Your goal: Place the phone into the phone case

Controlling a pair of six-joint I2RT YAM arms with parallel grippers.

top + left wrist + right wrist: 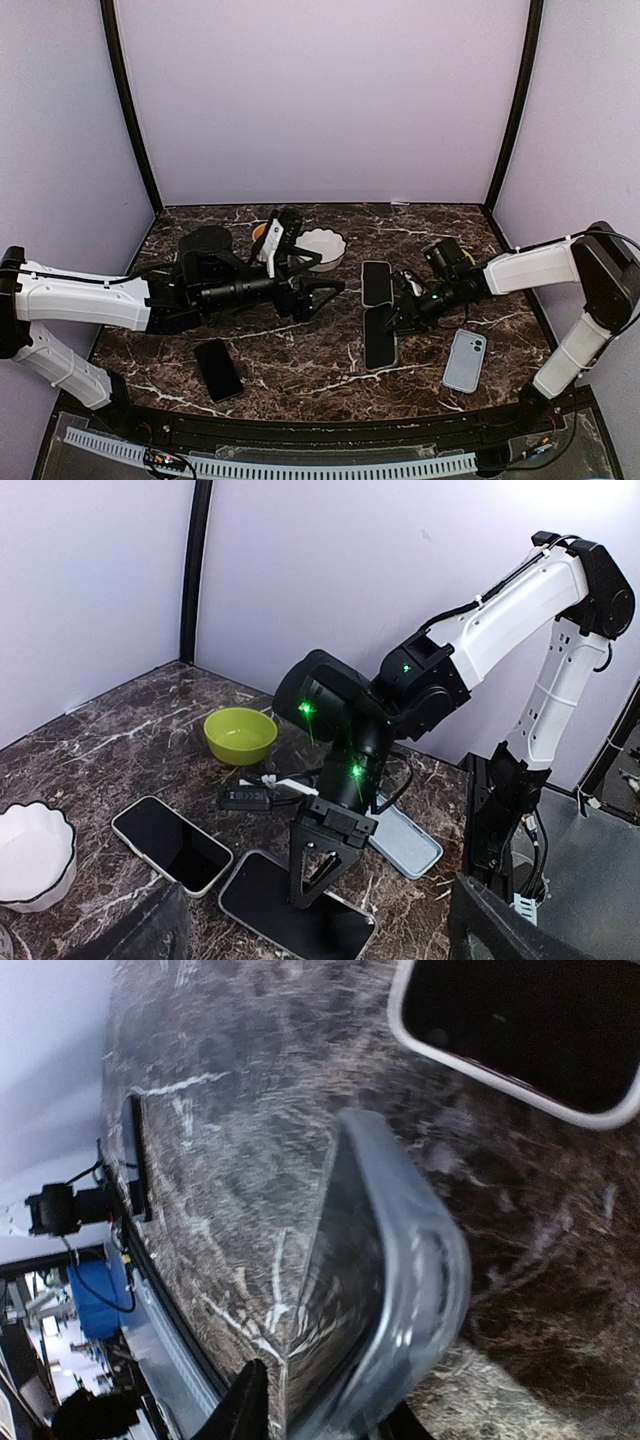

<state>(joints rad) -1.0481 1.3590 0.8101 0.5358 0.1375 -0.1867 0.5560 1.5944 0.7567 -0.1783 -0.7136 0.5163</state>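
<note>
A dark phone (380,340) with a pale rim lies on the marble table (300,345) at centre; the left wrist view shows the phone (290,910) flat. My right gripper (393,322) stands over its right edge. In the right wrist view the phone's rim (400,1290) sits between the fingertips, blurred, with a thin gap by the left finger, so the right gripper (322,1420) is open. The light blue phone case (465,360) lies empty to the right, also seen as the case (405,840). My left gripper (322,288) hovers left of the phones, wide open and empty.
A second white-rimmed phone (376,283) lies just behind the first. A black phone (218,368) lies at front left. A white bowl (322,248) and a green bowl (240,735) stand at the back.
</note>
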